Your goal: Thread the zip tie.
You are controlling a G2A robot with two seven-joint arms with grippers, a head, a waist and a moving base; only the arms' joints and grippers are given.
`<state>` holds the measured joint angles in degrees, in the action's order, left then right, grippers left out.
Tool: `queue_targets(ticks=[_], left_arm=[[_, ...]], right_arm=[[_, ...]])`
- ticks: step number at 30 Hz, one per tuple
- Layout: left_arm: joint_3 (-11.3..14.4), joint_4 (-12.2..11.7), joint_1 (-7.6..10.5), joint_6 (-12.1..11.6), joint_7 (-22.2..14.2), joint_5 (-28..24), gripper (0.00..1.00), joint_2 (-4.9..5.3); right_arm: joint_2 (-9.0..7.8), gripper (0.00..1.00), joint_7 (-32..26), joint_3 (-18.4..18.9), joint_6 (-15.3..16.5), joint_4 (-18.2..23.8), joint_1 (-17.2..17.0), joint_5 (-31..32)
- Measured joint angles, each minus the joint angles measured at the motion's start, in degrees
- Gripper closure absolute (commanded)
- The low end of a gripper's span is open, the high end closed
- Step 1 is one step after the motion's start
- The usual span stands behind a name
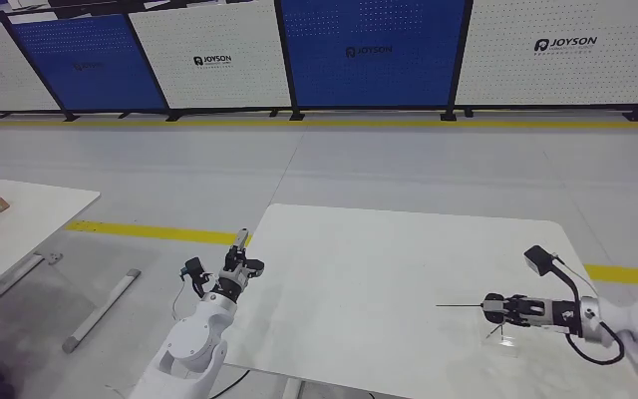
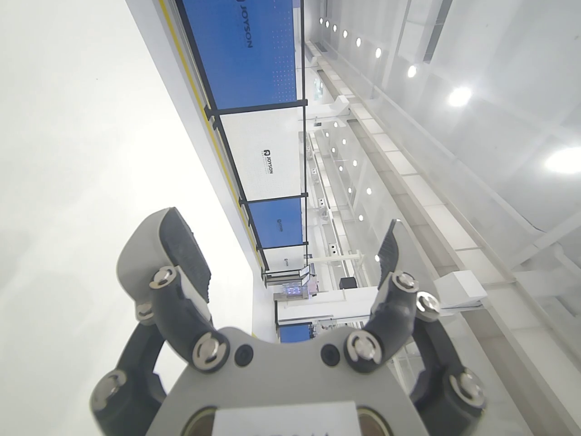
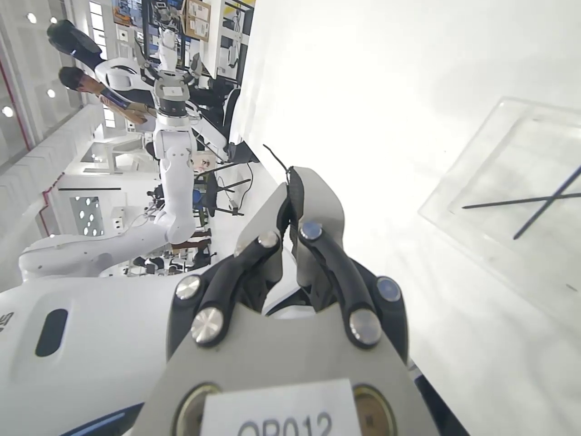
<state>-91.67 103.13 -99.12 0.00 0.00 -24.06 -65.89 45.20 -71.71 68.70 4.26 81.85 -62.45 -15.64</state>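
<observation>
One zip tie [image 1: 459, 305] juts from the clenched right pincer [image 3: 290, 183] over the right of the worktop [image 1: 379, 289], well apart from the released left pincer [image 2: 281, 220]; gripped so thinly, it may twist or slip.

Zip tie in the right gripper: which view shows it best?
Top view: the zip tie lies side-on, its whole free length sticking out of the right gripper over the table. In the right wrist view a short foreshortened end pokes past the shut jaws.
</observation>
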Motion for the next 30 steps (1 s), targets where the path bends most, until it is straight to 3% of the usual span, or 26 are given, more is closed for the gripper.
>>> queue_targets(ticks=[7, 12, 15, 25, 30], left_arm=[[0.0, 0.0, 0.00, 0.0, 0.0, 0.0, 0.00, 0.00], [0.0, 0.0, 0.00, 0.0, 0.0, 0.0, 0.00, 0.00], [0.0, 0.0, 0.00, 0.0, 0.0, 0.0, 0.00, 0.00], [0.1, 0.0, 0.16, 0.1, 0.0, 0.2, 0.00, -0.01], [0.7, 3.4, 0.57, 5.0, -3.5, -1.6, 0.00, -0.04]], right_arm=[[0.68, 1.00, 3.4, -0.6, 4.6, 3.5, 0.7, -1.5], [2.04, 1.00, 6.4, -5.1, 4.1, 6.2, 4.5, 2.5], [3.05, 1.00, 9.8, -8.4, 5.1, 5.2, 6.2, 5.4], [3.12, 1.00, 10.3, -8.6, 5.1, 5.0, 6.1, 5.7], [3.35, 1.00, 12.8, -9.0, 7.7, 6.1, 5.9, 9.3]])
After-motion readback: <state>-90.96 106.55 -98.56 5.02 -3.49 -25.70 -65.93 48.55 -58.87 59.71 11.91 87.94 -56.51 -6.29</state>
